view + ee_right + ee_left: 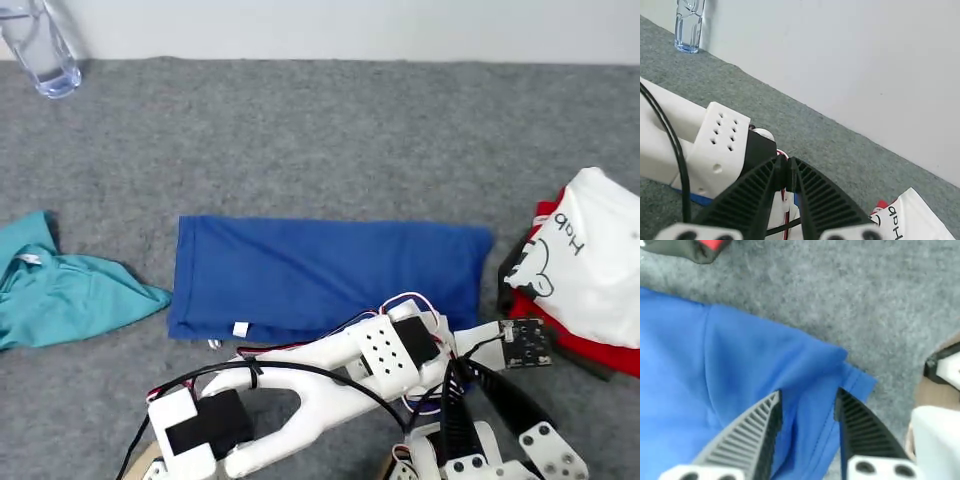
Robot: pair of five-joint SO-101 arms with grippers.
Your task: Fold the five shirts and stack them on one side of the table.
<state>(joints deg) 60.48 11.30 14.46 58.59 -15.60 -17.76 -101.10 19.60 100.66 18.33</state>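
Note:
A blue shirt [320, 275] lies folded into a long strip across the middle of the grey table. My left gripper [807, 407] is open, its fingers straddling the near right corner of the blue shirt [715, 370] just above the cloth. The left arm's white wrist [395, 350] covers that corner in the high view. My right gripper [457, 368] is shut and empty, close beside the left wrist, raised off the table; its tips [786, 166] point toward the back wall. A white shirt [595, 260] tops a stack with a red shirt [572, 345] at the right edge. A teal shirt [60, 290] lies crumpled at the left.
A clear water bottle [45, 50] stands at the far left corner by the wall. A dark garment [515, 265] peeks out under the right stack. Bare grey mat [330, 140] stretches behind the blue shirt.

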